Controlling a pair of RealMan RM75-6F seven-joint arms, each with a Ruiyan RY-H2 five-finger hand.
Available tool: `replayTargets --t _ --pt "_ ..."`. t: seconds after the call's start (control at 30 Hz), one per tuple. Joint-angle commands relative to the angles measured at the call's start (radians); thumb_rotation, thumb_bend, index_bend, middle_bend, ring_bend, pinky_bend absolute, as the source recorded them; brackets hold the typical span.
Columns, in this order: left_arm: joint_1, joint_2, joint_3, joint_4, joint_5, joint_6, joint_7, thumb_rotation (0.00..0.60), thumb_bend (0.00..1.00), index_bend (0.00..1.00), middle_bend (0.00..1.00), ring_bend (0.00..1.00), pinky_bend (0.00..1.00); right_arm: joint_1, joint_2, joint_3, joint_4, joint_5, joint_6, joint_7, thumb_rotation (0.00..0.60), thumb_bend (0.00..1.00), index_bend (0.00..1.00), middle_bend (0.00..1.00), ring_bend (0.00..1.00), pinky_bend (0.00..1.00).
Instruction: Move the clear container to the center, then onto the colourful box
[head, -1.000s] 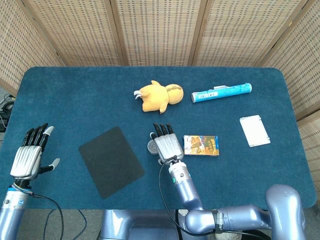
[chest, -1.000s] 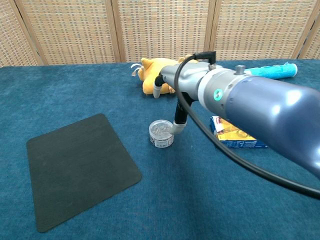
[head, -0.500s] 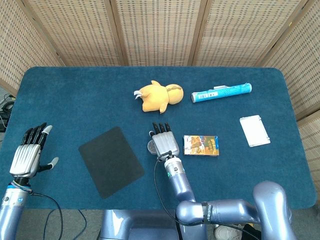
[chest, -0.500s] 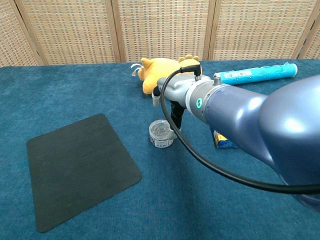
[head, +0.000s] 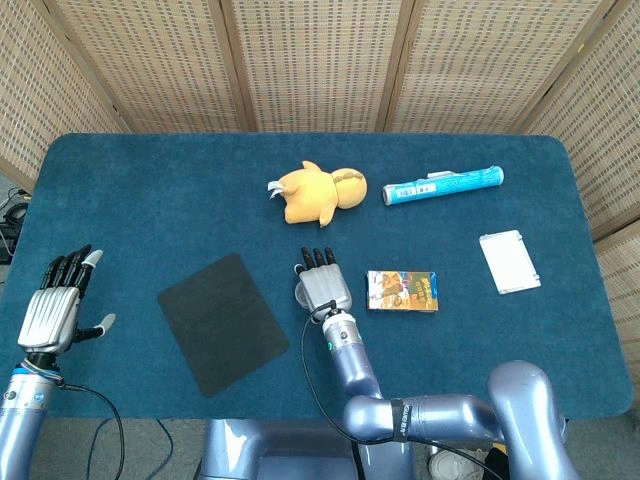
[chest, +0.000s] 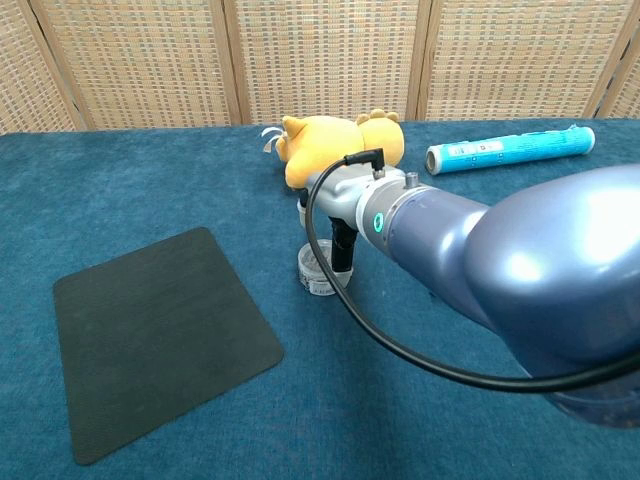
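Right hand (head: 323, 288) is over the clear container (chest: 316, 268) at desk centre, no grip yet, w/ left hand (head: 55, 311) spread and idle; next: secure hold, lift onto colourful box (head: 402, 291).

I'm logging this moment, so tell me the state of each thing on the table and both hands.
clear container: upright on the cloth, lid on, right hand over it.
right hand: fingers open over the container; no grip yet.
left hand: open, empty.
colourful box: flat, nothing on it.
plush toy: on its side.
blue tube: lying down.
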Motion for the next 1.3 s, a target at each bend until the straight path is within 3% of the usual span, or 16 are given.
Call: replayTargets --t 0.03,0.47,0.53,0.6,0.63,0.67,0.7,0.77,0.97,1.3 --pt "-0.002 -0.002 -0.003 0.003 -0.004 -0.01 -0.002 0.6 0.26 0.0 0.0 0.0 0.0 0.004 -0.012 -0.006 0.025 0.012 -0.015 0.008 0.6 0.0 0.25 0.0 0.0 0.0" --pt "0.0 0.002 -0.013 0.007 -0.011 -0.031 -0.011 0.6 0.25 0.0 0.0 0.0 0.0 0.024 -0.035 -0.015 0.094 0.032 -0.047 0.013 0.6 0.0 0.28 0.0 0.0 0.0" --pt "0.0 0.003 -0.014 0.008 -0.013 -0.035 -0.013 0.6 0.25 0.0 0.0 0.0 0.0 0.025 -0.039 -0.016 0.105 0.034 -0.051 0.014 0.6 0.0 0.15 0.0 0.0 0.0" --pt "0.0 0.005 -0.015 0.008 -0.015 -0.042 -0.018 0.6 0.25 0.0 0.0 0.0 0.0 0.024 -0.046 -0.02 0.121 0.025 -0.057 0.027 0.6 0.0 0.16 0.0 0.0 0.01" --pt "0.0 0.007 -0.016 0.008 -0.016 -0.046 -0.021 0.6 0.25 0.0 0.0 0.0 0.0 0.023 -0.051 -0.024 0.132 0.016 -0.06 0.036 0.6 0.0 0.17 0.0 0.0 0.02" --pt "0.0 0.008 -0.017 0.007 -0.016 -0.046 -0.025 0.6 0.25 0.0 0.0 0.0 0.0 0.02 -0.056 -0.029 0.141 0.012 -0.063 0.044 0.6 0.0 0.28 0.0 0.0 0.02" --pt "0.001 0.009 -0.018 0.007 -0.015 -0.047 -0.026 0.6 0.25 0.0 0.0 0.0 0.0 0.019 -0.059 -0.031 0.147 0.006 -0.065 0.05 0.6 0.0 0.3 0.0 0.0 0.02" --pt "0.002 0.01 -0.017 0.006 -0.011 -0.047 -0.028 0.6 0.25 0.0 0.0 0.0 0.0 0.017 -0.063 -0.034 0.153 -0.004 -0.062 0.055 0.6 0.0 0.48 0.0 0.0 0.02" --pt "0.004 0.014 -0.019 0.005 -0.007 -0.05 -0.035 0.6 0.26 0.0 0.0 0.0 0.0 0.014 -0.068 -0.038 0.152 -0.019 -0.052 0.058 0.6 0.0 0.55 0.0 0.0 0.03" --pt "0.006 0.017 -0.023 0.004 -0.005 -0.056 -0.041 0.6 0.25 0.0 0.0 0.0 0.0 0.011 -0.067 -0.034 0.134 -0.023 -0.038 0.047 0.6 0.0 0.58 0.0 0.0 0.03"
